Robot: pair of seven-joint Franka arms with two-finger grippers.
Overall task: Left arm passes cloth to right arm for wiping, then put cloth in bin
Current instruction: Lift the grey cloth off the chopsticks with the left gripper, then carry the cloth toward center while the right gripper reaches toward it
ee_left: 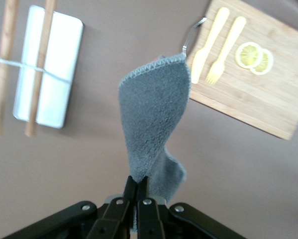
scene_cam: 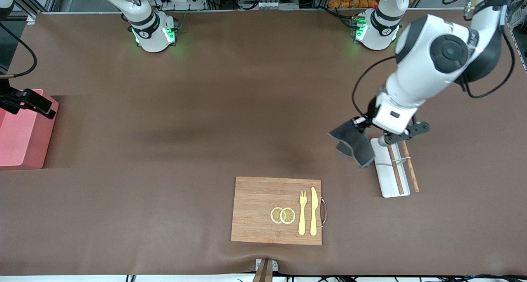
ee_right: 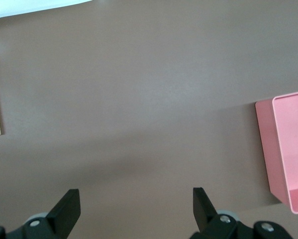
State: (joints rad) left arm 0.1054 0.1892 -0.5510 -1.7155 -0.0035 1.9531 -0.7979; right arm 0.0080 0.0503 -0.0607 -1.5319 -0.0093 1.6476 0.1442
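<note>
hanging lengthwise, cloth (ee_left: pixel 156 117) in left claw (ee_left: pixel 137 191)

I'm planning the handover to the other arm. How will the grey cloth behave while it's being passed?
Likely floppy: the cloth droops and folds from the left gripper, pinched at one corner. Probably light, since that small pinch holds it. The right gripper, open near the bin, may find its edge sagging.

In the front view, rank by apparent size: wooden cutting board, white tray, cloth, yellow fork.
1. Wooden cutting board, clearly largest.
2. White tray and cloth look alike; the cloth hangs bunched from the left gripper, raised toward the camera, so no ranking.
3. Yellow fork, smallest.
</note>
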